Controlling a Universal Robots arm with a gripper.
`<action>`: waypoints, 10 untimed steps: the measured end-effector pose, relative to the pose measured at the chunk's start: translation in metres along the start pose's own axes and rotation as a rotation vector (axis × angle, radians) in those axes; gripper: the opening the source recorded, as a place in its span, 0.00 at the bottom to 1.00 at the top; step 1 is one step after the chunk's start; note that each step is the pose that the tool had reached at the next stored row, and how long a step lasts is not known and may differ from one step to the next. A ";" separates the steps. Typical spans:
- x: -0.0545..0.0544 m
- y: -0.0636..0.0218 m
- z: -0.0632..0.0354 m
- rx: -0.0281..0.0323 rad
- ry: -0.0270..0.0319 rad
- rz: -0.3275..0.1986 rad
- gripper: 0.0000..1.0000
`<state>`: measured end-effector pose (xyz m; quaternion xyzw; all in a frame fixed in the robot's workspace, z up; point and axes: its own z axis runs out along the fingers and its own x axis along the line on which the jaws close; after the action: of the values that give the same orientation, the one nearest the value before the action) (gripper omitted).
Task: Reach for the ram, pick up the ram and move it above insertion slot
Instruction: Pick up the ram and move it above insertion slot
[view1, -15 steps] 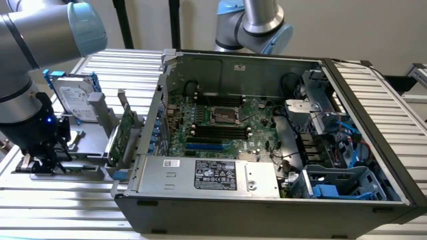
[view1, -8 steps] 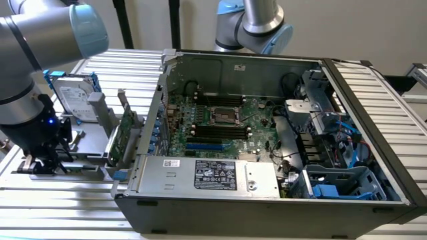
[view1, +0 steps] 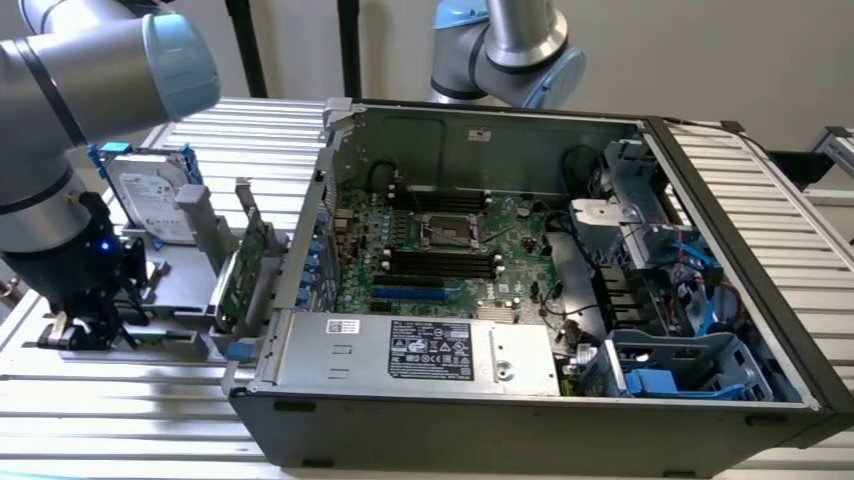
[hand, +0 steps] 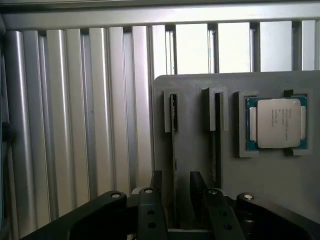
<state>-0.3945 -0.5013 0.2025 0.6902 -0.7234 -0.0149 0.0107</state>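
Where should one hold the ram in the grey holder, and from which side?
Probably by its two flat faces, midway along the free long edge, coming from above. The ram stands on edge in a narrow slot of the grey holder, leaving only that thin edge exposed; the open fingers flank it.

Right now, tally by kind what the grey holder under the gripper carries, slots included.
processor: 1
narrow slots, contents seen edge-on and hard to tell: 2
hard drive: 1
green circuit card: 1
Total: 5
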 end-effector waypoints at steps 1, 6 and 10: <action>0.000 -0.0001 0.0005 0.0001 0.0000 0.000 0.36; 0.000 -0.0006 0.0025 0.0000 0.0000 0.001 0.36; 0.000 -0.0011 0.0038 0.0000 0.0000 0.001 0.28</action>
<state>-0.3935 -0.5009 0.1987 0.6898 -0.7237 -0.0148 0.0107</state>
